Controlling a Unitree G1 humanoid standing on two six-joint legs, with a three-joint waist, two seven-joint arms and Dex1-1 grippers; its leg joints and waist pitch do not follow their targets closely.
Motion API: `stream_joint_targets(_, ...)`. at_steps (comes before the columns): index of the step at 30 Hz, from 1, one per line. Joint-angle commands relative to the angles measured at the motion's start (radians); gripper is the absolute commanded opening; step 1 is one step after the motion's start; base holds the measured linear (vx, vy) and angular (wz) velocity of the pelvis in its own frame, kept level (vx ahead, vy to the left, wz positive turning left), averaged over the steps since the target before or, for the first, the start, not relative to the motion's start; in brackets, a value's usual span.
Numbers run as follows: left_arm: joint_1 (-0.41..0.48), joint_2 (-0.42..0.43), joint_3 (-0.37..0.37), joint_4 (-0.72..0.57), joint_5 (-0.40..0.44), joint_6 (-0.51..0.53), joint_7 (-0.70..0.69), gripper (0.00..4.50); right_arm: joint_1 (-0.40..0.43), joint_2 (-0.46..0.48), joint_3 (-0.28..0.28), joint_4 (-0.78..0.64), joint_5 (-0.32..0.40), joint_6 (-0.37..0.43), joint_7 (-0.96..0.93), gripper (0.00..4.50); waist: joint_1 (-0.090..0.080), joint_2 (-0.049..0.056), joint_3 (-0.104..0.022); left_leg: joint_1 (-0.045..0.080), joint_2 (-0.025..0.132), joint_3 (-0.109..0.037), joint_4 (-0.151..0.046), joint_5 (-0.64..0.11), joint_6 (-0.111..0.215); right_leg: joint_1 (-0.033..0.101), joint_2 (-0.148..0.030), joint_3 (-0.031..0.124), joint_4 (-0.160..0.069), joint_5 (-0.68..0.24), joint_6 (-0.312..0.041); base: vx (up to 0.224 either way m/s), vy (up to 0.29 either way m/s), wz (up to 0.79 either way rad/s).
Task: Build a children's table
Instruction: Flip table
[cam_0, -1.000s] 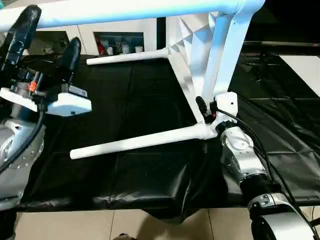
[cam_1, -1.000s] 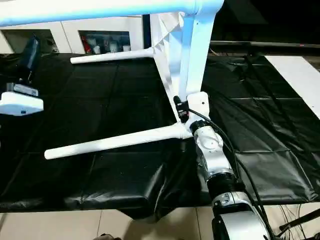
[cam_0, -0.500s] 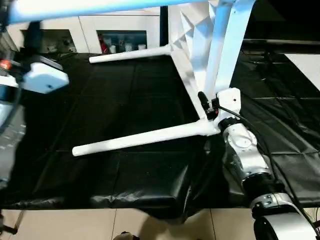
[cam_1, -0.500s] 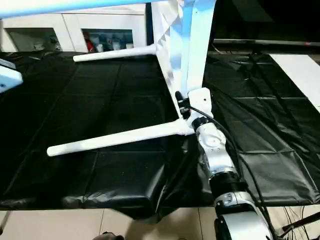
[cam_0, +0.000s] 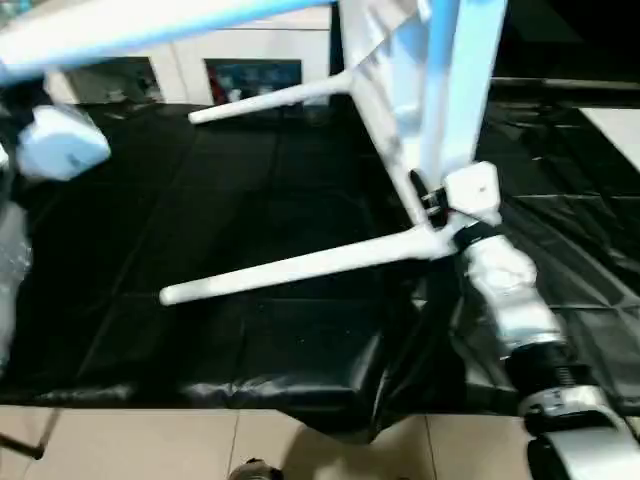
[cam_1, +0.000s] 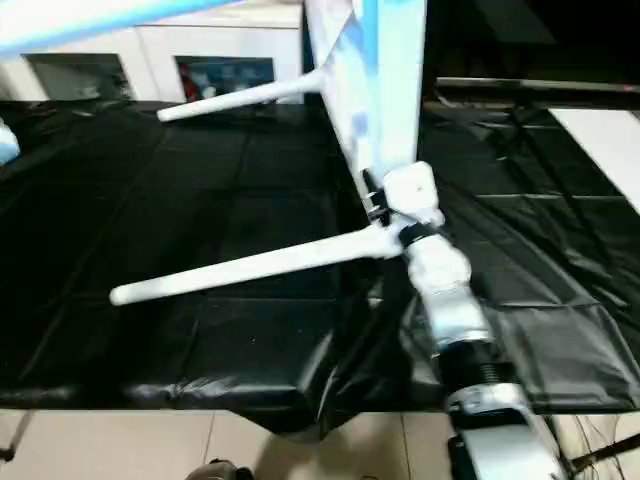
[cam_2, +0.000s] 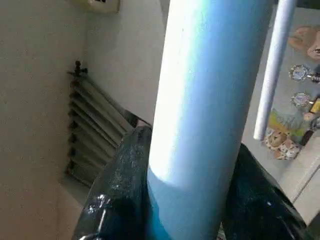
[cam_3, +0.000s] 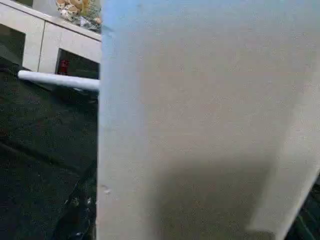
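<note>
Much of the children's table (cam_0: 420, 90) is running off the top of your head views, so you are seeing just a slice of its ribbed top standing on edge above the black sheet (cam_0: 250, 200). Your right gripper (cam_0: 432, 205) is sitting at the lower corner of that top, its black fingers clamped shut on the table's edge, though the right wrist view is blocked by a pale surface pressed close. Your left gripper (cam_2: 195, 200) is closing its two black fingers (cam_2: 122, 185) around an upper leg (cam_2: 210, 100), one on either side and touching it. The legs are lying roughly level, their long axes pointing toward your left: the lower leg (cam_0: 300, 265) is hanging just over the sheet, another (cam_0: 270, 100) is reaching toward the white cabinet (cam_0: 200, 60) behind.
</note>
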Motion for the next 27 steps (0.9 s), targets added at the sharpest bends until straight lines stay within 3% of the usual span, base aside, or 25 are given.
stream_joint_targets(1,0.02,-0.029,-0.045,-0.031,-0.055,-0.011,-0.025,1.6,-0.085,-0.045,-0.008,-0.103,-0.079,-0.026,-0.016,1.93,-0.002,-0.009,-0.079,0.031,0.036,-0.014,-0.061,-0.177,0.031,0.052,-0.056,0.029,-0.069,-0.069,-0.188,0.0,0.0,0.0)
stream_joint_targets(8,0.059,-0.094,-0.025,-0.049,-0.094,0.061,-0.041,1.58,-0.205,-0.131,-0.013,-0.136,-0.077,0.032,0.043,1.93,0.0,-0.016,-0.079,0.028,0.035,-0.012,-0.057,-0.145,0.052,0.052,-0.055,0.028,-0.069,-0.079,-0.187,0.0,0.0,0.0)
stream_joint_targets(11,0.075,-0.137,-0.014,-0.052,-0.128,0.096,-0.039,1.56,-0.298,-0.184,0.001,-0.125,-0.073,0.062,0.12,1.93,0.0,-0.02,-0.078,0.029,0.035,-0.01,-0.054,-0.143,0.065,0.052,-0.054,0.027,-0.069,-0.085,-0.194,0.0,0.0,0.0)
stream_joint_targets(17,0.082,-0.19,-0.004,-0.07,-0.169,0.147,-0.045,1.5,-0.439,-0.274,0.052,-0.064,-0.121,0.042,0.251,1.93,0.003,-0.03,-0.077,0.028,0.036,-0.008,-0.05,-0.128,0.086,0.051,-0.054,0.026,-0.069,-0.088,-0.206,0.0,0.0,0.0)
stream_joint_targets(19,0.085,-0.199,-0.003,-0.075,-0.181,0.157,-0.049,1.49,-0.466,-0.289,0.058,-0.048,-0.126,0.039,0.271,1.93,0.002,-0.027,-0.077,0.03,0.037,-0.01,-0.05,-0.133,0.083,0.051,-0.054,0.025,-0.067,-0.089,-0.211,0.0,0.0,0.0)
stream_joint_targets(20,0.089,-0.217,-0.002,-0.087,-0.205,0.178,-0.062,1.48,-0.528,-0.322,0.072,-0.014,-0.136,0.031,0.319,1.93,0.002,-0.031,-0.075,0.031,0.038,-0.01,-0.05,-0.144,0.08,0.049,-0.054,0.025,-0.068,-0.095,-0.215,0.0,0.0,0.0)
stream_joint_targets(22,0.092,-0.223,-0.005,-0.092,-0.216,0.188,-0.074,1.47,-0.559,-0.338,0.083,0.002,-0.14,0.03,0.35,1.93,0.002,-0.035,-0.073,0.033,0.04,-0.008,-0.05,-0.165,0.077,0.047,-0.053,0.026,-0.071,-0.106,-0.22,0.0,0.0,0.0)
stream_joint_targets(27,0.094,-0.259,-0.032,-0.114,-0.255,0.243,-0.116,1.45,-0.676,-0.391,0.126,0.069,-0.189,-0.005,0.43,1.93,0.002,-0.035,-0.071,0.032,0.043,-0.01,-0.046,-0.175,0.077,0.044,-0.053,0.025,-0.066,-0.093,-0.237,0.0,0.0,0.0)
